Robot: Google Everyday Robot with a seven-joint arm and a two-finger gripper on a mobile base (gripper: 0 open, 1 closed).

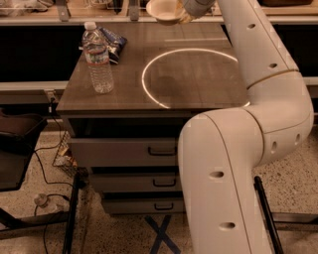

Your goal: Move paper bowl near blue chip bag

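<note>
1. Holding step in hand: the shallow round white paper bowl (163,10) sits at the top edge of the camera view, raised clear of the far end of the grey-brown wooden worktop (198,89). The robot's pale hand (188,12) meets its right rim. I judge the hand closed on that rim and carrying the paper bowl.
2. Target: the small dark blue crinkled chip bag (114,40) lies at the far left of the worktop, just behind the clear plastic water bottle (98,59). The paper bowl is to the bag's right and above it, apart from it.
3. Doing the move well (judgement):
   - Carry the paper bowl leftward and keep it level, since a rim pinch can let it tip.
   - Lower it onto bare worktop just right of the bag, between the bag and the white ring of light (149,84).
   - Stay high until past the bottle's cap; the upright bottle would topple easily if brushed.
   - Let go only once the base is flat on the worktop.
4. Containers:
   - Paper bowl: nothing shows in the part of its inside that is visible; its bottom is hidden.
   - Bottle: capped, upright; fill level cannot be told.
   - Bag: cannot tell whether sealed.
   - Grey drawers (129,149) under the worktop: all shut, contents hidden.
</note>
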